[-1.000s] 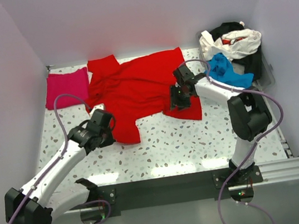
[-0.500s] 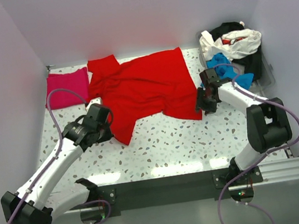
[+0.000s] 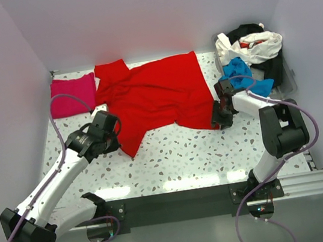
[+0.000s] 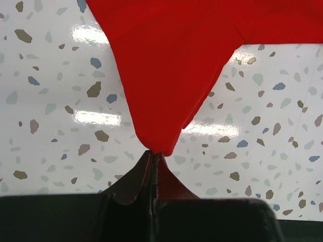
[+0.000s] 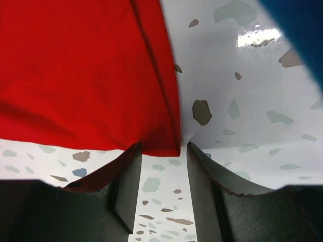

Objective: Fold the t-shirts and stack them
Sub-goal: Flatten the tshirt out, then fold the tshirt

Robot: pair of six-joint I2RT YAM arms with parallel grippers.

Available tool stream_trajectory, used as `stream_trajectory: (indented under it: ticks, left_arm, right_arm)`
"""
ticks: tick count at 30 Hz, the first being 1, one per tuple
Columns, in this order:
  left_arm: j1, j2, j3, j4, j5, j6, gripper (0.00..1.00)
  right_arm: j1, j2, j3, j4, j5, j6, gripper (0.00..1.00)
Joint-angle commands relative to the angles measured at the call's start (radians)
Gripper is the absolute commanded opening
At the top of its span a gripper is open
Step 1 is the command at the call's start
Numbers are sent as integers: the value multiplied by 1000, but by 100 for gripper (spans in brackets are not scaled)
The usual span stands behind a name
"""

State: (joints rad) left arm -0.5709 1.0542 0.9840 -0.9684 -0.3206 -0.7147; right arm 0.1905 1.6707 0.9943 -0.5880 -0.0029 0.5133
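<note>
I'm pinching the red shirt [image 3: 157, 94] corner w/ left jaws clamped, right jaws apart by its hem; thin tip-grip prob slipping under pull.

The robot has two arms. The left arm [image 3: 50, 189] and the right arm [image 3: 250, 103] are made of smooth white tubes joined by chunky black parts. A thin purple cable [image 3: 66, 94] loops along each arm. Each arm stands on a black base [image 3: 100, 220] with a tiny light on it. The left gripper [image 4: 153, 155] has dark fingers with brownish, worn edges. The right gripper [image 5: 161, 151] has thick dark grey fingers with scuffed, chipped edges.
</note>
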Motion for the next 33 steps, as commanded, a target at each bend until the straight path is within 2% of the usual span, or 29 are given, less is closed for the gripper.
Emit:
stream_trajectory:
  ticks: [1,8,10,11,14,20,25,33]
  left_arm:
    - [-3,-16,53,-26,-34,-5,0]
    - [-3,-22,71,-36,-41,4,0]
    - [-3,-26,67,-36,-40,9,0]
    - [-3,-28,67,-35,-40,12,0]
    - [-1,-40,74,-42,-43,14,0]
    - [-3,-77,114,-102,-72,-6,0]
    - [-1,-131,113,-150,-72,-54,0]
    - [-3,-201,111,-237,-5,-114,0]
  right_arm:
    - [-2,20,-11,25,-9,8,44]
    - [-2,41,-29,28,17,-6,33]
    - [-2,50,-23,28,17,-13,25]
    - [0,58,-19,14,18,-16,16]
    - [-2,49,-2,-28,50,-30,0]
    - [-2,0,27,-146,144,-52,0]
    - [-2,-60,23,-205,152,-42,0]
    - [-2,-137,35,-340,175,-59,0]
